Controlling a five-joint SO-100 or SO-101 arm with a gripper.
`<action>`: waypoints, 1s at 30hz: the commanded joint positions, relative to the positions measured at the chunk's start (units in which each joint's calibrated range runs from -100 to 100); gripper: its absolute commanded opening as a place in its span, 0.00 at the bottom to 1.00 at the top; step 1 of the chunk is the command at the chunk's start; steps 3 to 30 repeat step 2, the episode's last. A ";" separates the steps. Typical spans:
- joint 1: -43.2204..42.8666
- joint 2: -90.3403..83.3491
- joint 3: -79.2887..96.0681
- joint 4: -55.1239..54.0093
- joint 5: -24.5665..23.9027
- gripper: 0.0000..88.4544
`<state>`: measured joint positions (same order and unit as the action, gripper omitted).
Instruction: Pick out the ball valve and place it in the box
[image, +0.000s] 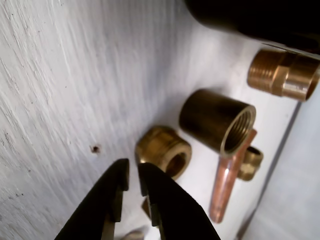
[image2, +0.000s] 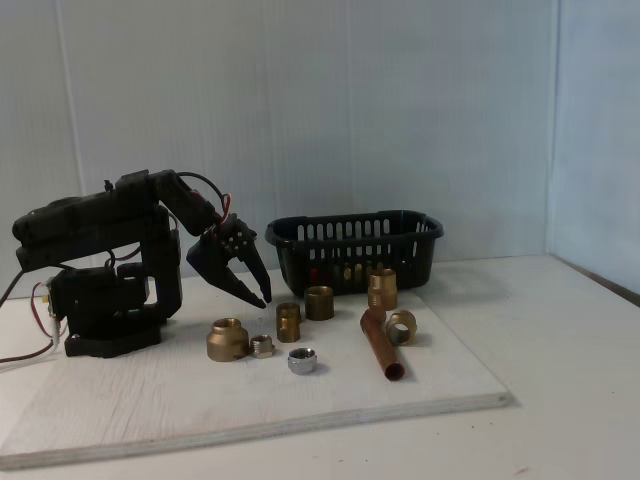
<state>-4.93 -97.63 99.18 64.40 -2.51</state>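
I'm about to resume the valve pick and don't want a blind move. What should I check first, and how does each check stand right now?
1. Gripper empty: ok. Nothing sits between its fingers, which stand a narrow gap apart.
2. Ball valve located: cannot tell. A red glint behind the basket's slots may be its handle.
3. Basket upright with its top open: ok.
4. Free room ahead of the gripper: not ok. In the wrist view a brass fitting lies just beyond the fingertips.
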 joint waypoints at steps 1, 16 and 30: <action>-0.09 0.00 0.64 0.47 0.28 0.01; -0.09 0.00 0.64 0.47 0.28 0.01; -0.09 0.00 0.64 0.47 0.28 0.01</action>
